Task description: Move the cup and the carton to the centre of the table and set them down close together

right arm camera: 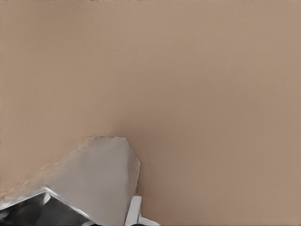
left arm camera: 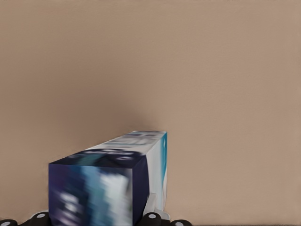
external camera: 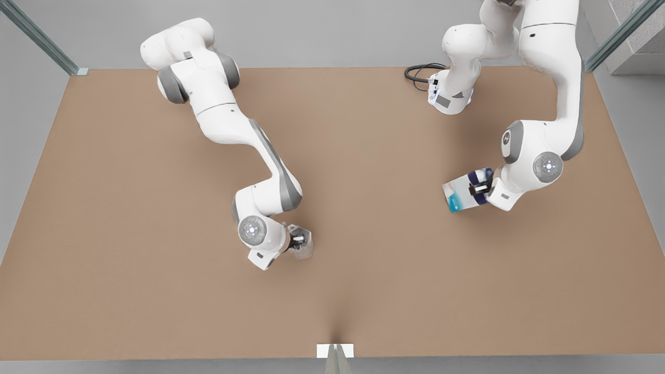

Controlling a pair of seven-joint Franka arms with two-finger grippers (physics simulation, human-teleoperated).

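Nearest the white tab (external camera: pixel 335 350), my right gripper (external camera: pixel 300 240) clamps the cup (external camera: pixel 304 244); my left gripper (external camera: pixel 482 187) grips the carton (external camera: pixel 465 190), well apart across the table (external camera: pixel 130 259). Mid-carry, I judge; next, converge centrally and lower both.

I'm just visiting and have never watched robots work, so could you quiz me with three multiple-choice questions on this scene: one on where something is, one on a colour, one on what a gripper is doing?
1. Where is the carton in the front view?
A. right half of the table
B. left half
C. off the table

2. What colour is the tabletop?
A. green
B. brown
C. black

3. What is the right gripper doing?
A. hanging open
B. shut on the cup
C. shut on the carton

Answers: 1 A, the left gripper holds it there. 2 B, plain brown throughout. 3 B, its wrist view shows the cup between its fingers.
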